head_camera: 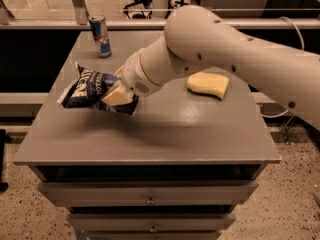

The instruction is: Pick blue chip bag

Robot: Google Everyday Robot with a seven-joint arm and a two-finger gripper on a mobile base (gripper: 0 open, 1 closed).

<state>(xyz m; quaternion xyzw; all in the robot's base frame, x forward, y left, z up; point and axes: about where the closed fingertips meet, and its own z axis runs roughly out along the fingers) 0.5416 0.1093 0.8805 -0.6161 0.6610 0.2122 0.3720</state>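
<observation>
The blue chip bag point(89, 86), dark navy and crinkly with white lettering, hangs tilted over the left part of the grey table point(165, 134). My gripper point(118, 97) is shut on its right end, and a pale yellowish finger point(116, 98) lies across the bag. The bag looks raised a little off the tabletop. The thick white arm point(225, 49) reaches in from the right and hides the bag's far right edge.
A blue-and-silver drink can point(100, 36) stands upright at the table's back left corner. A yellow sponge point(208, 84) lies on the table right of the arm. Drawers point(150, 196) sit under the tabletop. A rail and glass partition run behind the table.
</observation>
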